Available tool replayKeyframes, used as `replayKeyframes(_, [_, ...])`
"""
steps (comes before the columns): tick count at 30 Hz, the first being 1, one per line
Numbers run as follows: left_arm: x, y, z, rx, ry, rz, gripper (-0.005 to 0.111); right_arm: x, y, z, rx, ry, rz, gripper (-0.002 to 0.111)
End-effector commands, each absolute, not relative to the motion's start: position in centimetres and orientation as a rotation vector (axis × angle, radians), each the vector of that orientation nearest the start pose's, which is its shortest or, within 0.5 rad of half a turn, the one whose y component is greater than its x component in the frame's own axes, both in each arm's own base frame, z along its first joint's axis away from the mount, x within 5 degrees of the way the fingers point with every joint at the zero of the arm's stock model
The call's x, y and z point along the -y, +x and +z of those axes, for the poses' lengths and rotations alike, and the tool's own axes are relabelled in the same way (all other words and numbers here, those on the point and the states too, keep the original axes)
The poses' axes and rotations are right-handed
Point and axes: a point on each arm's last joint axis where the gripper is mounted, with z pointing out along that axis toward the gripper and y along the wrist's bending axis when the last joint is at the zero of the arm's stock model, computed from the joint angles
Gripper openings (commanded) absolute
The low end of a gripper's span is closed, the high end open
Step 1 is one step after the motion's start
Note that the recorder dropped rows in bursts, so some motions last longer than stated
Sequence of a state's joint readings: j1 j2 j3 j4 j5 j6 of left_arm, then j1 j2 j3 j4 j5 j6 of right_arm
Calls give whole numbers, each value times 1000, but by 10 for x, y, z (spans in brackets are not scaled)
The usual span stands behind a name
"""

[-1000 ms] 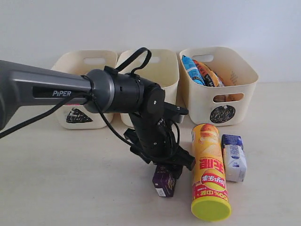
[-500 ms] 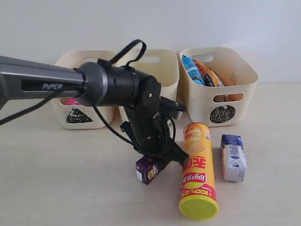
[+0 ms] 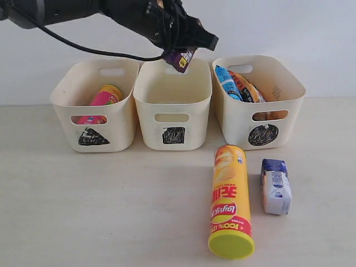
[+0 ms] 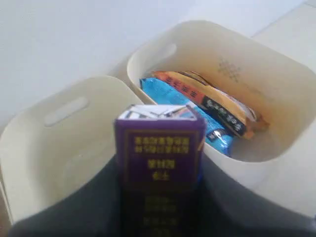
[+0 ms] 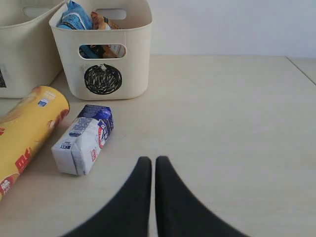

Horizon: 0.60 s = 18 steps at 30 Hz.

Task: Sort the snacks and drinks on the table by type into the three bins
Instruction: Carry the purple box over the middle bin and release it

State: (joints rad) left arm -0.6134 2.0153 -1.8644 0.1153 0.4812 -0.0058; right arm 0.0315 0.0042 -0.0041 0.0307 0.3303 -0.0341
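I have just lifted the dark purple carton (image 3: 181, 60) off the table (image 3: 100, 211) — my left gripper (image 3: 184, 52) is pinched narrow around it, hanging above the square-marked bin (image 3: 173, 105) — so the first drink is ready to drop; the yellow-orange tube (image 3: 229, 200) and white-and-blue pack (image 3: 276, 188) wait

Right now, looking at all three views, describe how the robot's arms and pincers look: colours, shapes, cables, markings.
The left arm is black and rounded, with a thin black cable slung beneath it. The left pincer is black too. The right pincer has two smooth matte black fingers that taper to narrow tips. No markings show.
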Motion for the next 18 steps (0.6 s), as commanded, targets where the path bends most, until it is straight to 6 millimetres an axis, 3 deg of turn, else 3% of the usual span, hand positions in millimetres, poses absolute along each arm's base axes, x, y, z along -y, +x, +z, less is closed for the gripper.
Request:
replayKeyframes(1, [273,427,305,-1957,661,-247,4,-2,54,184,-1806,-37,26,0])
replayKeyframes(5, [271,449,273,-1997,647,-224,4,-2,54,184,-1806,-37,26,0])
replayKeyframes(11, [266,460,255,-2043,641,-203,7,-2,54,184,-1806,-37,26,0])
replayKeyframes(14, [266,460,250,-2058,645,-199,24,-2,54,184,-1806,-37,26,0])
replayKeyframes(18, [266,460,249,-2066,647,-196,61,-2,54,184,-1806,-37,26,0])
